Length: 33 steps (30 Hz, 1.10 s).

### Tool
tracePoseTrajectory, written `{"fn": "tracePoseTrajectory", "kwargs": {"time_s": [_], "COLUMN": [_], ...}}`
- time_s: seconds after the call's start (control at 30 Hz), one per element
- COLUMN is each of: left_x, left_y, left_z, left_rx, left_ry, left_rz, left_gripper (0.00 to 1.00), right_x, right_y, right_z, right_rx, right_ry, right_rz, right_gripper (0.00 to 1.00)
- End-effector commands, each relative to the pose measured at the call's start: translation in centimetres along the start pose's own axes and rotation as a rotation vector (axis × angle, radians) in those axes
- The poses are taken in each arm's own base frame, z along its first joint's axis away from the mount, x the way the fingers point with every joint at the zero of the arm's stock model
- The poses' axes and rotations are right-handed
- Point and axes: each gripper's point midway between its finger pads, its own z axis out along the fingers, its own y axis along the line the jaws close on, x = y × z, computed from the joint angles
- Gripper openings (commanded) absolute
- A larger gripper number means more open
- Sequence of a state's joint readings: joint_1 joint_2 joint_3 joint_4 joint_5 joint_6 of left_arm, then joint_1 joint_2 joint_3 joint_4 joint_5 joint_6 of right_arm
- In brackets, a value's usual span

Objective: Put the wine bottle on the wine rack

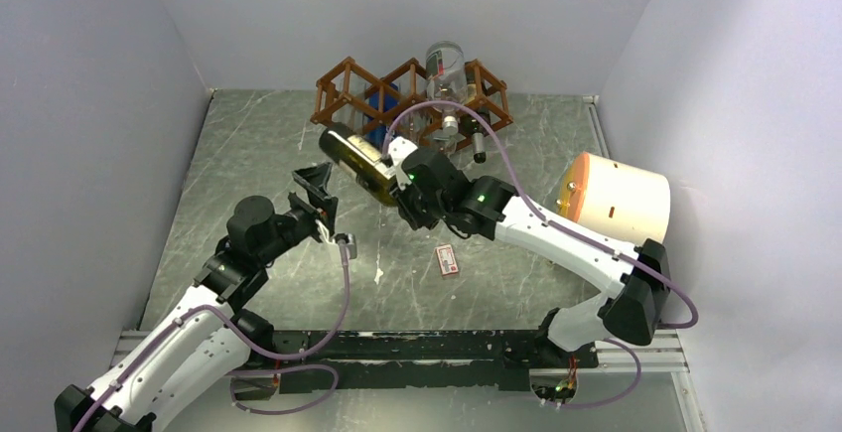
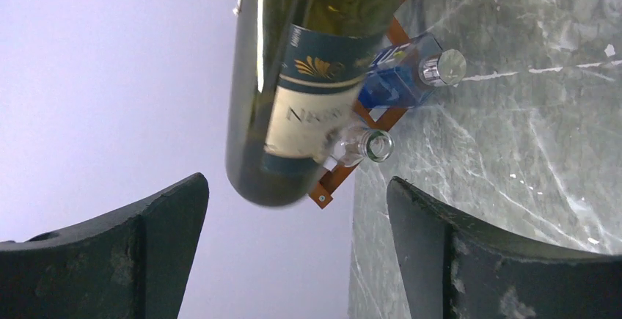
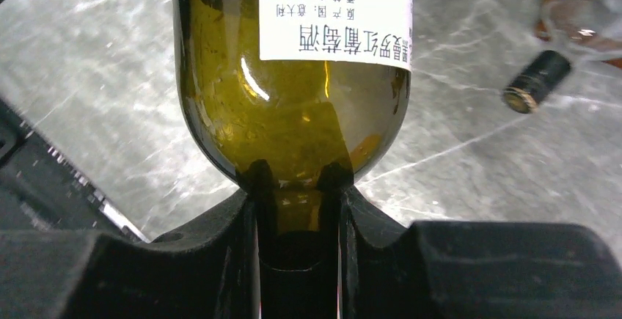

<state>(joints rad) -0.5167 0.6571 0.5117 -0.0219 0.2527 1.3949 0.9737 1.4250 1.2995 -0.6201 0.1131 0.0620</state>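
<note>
Right claw (image 3: 297, 187) pinching narrow on neck of wine bottle (image 1: 355, 159), holding it lifted off worktop (image 1: 248, 154), base pointing far-left. Bottle hanging just in front of wine rack (image 1: 401, 76), not lying in any cell. Left claw (image 1: 316, 189) gaping wide, gripping nothing, hovering near bottle base. Blue bottle (image 2: 400, 77) lying in rack.

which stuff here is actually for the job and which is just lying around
Job: olive-green glass wine bottle, reddish-brown wooden lattice wine rack, right gripper gripping its neck.
Lying about: small red-and-white box, white cylinder with orange end, blue bottle, clear glass bottle.
</note>
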Motion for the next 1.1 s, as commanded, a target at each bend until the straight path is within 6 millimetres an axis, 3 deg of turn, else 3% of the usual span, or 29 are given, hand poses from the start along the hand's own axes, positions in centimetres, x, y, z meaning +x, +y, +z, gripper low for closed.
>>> {"fn": "tracePoseTrajectory", "kwargs": {"time_s": [0.0,0.2,0.33,0.4,0.57,0.67,0.77,0.93,1.07], "left_x": [-1.4,-2.8,-3.8,-3.5,1.6,5.4,8.0,8.9,8.9], "left_y": [3.8,9.2,10.9,11.8,15.1,15.1,14.2,13.9,13.9], "left_z": [-0.4,-1.0,-0.7,-0.3,-0.6,-1.2,-1.0,-0.9,-1.4], "left_rx": [-0.11,-0.248,-0.242,-0.307,-0.639,-0.773,-0.776,-0.777,-0.791], "left_ry": [-0.063,-0.156,-0.21,-0.226,-0.076,0.089,0.189,0.205,0.19], "left_rz": [-0.074,-0.487,-0.676,-0.853,-1.347,-1.563,-1.648,-1.665,-1.646], "left_gripper": [0.94,0.94,0.94,0.94,0.94,0.94,0.94,0.94,0.94], "right_x": [-8.5,-13.5,-16.2,-17.1,-18.9,-20.0,-20.4,-21.3,-20.9], "right_y": [-3.8,-6.0,-7.1,-8.4,-10.8,-10.7,-10.5,-10.3,-10.0], "right_z": [-4.0,-6.2,-6.0,-5.5,-3.5,-1.8,1.0,3.8,6.2], "right_rx": [0.199,0.284,0.299,0.316,0.225,0.157,0.139,0.108,0.099], "right_ry": [-0.345,-0.519,-0.57,-0.587,-0.636,-0.666,-0.639,-0.629,-0.592], "right_rz": [0.132,0.282,0.385,0.47,0.686,0.75,0.776,0.812,0.866], "right_gripper": [0.0,0.0,0.0,0.0,0.0,0.0,0.0,0.0,0.0]}}
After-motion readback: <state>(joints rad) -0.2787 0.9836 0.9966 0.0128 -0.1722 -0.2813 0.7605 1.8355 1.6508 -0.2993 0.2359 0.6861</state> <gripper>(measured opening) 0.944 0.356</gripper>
